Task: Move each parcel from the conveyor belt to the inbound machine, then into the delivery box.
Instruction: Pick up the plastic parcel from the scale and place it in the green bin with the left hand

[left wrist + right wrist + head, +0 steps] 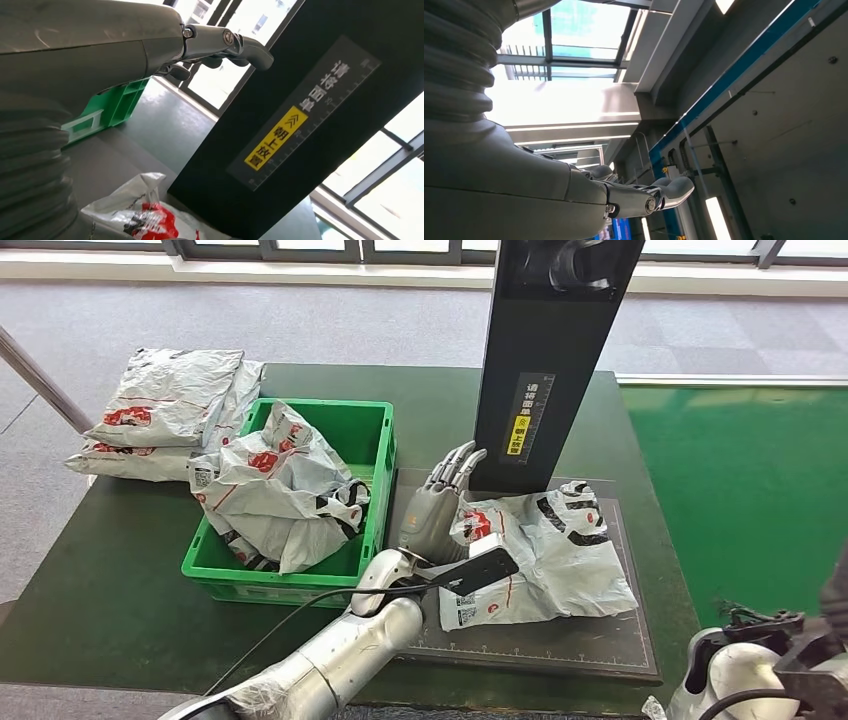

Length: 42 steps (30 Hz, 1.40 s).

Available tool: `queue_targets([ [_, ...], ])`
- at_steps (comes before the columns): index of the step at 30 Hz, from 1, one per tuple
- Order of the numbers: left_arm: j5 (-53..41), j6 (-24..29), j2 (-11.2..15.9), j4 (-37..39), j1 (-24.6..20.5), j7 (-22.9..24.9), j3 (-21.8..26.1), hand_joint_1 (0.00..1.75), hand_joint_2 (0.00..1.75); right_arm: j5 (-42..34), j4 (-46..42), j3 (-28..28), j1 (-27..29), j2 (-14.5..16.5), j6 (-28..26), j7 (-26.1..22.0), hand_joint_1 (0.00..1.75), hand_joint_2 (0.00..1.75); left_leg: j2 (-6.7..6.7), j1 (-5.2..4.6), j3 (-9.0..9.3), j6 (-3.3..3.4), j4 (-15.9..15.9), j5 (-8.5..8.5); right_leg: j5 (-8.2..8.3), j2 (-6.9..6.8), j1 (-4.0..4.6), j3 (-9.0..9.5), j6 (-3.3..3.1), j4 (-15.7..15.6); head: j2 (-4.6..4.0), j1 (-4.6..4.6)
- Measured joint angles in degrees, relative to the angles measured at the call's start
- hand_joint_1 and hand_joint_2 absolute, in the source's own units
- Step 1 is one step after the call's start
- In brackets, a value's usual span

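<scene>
A grey-white parcel (545, 555) with red and black print lies flat on the dark platform (560, 645) of the inbound machine, at the foot of its black pillar (545, 360). My left hand (437, 502) stands just left of the parcel, fingers stretched out and holding nothing. The left wrist view looks past that hand (100, 55) to the parcel's (145, 215) edge and the pillar (310, 125). The green delivery box (375, 430) holds several crumpled parcels (285, 490). My right hand (524, 190) points up toward the ceiling, fingers extended and empty.
Two more parcels (170, 410) are stacked on the dark table (110, 590) left of the box. The green conveyor belt (745, 490) runs along the right. My right forearm (735, 675) sits low at the front right. A slanted pole (40, 380) crosses the far left.
</scene>
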Motion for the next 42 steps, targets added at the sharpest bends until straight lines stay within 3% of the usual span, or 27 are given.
queue_targets([
  [8, 2.45, -3.31, -0.05, 7.10, -2.54, 4.85, -5.82, 0.00, 1.75, 0.48, 0.17, -0.52, -0.39, 0.01, 0.00, 0.05, 0.00, 1.75, 0.00, 0.00, 0.00, 0.00, 0.00, 0.00, 0.00, 0.00, 0.00, 0.00, 0.00, 0.00, 0.00, 0.00],
  [14, 5.21, -7.98, -0.17, 8.11, -2.29, 7.62, -14.64, 0.00, 1.75, 1.60, 1.47, -0.55, -2.57, 0.41, 0.00, 0.05, 0.00, 1.75, 0.00, 0.00, -0.02, 0.00, 0.00, 0.00, -0.01, 0.00, 0.00, -0.01, 0.00, 0.00, 0.00, 0.01],
  [25, 8.69, -12.01, -0.19, 10.36, -2.30, 12.56, -22.20, 0.00, 1.75, 1.95, 3.20, -0.55, -3.87, 0.68, 0.00, 0.03, 0.00, 1.75, 0.00, 0.00, -0.02, 0.00, -0.01, 0.00, -0.01, 0.00, 0.00, 0.00, 0.00, 0.00, 0.00, 0.00],
  [29, 9.81, -12.08, -0.16, 12.15, -2.31, 12.90, -23.69, 1.75, 1.75, 2.19, 4.08, -0.55, -4.29, 0.81, 0.01, 0.03, 0.00, 1.75, -0.01, 0.00, -0.02, 0.00, -0.01, 0.00, 0.00, -0.02, 0.00, 0.01, 0.00, 0.00, 0.00, 0.00],
  [42, 11.85, -9.70, -0.15, 15.14, -3.60, 14.28, -27.35, 1.75, 1.75, 2.57, 5.95, -0.55, -5.05, 0.99, 0.02, 0.03, 0.00, 1.75, -0.03, 0.00, 0.01, 0.00, -0.01, 0.00, -0.01, -0.03, 0.01, 0.05, 0.01, 0.01, 0.00, 0.00],
])
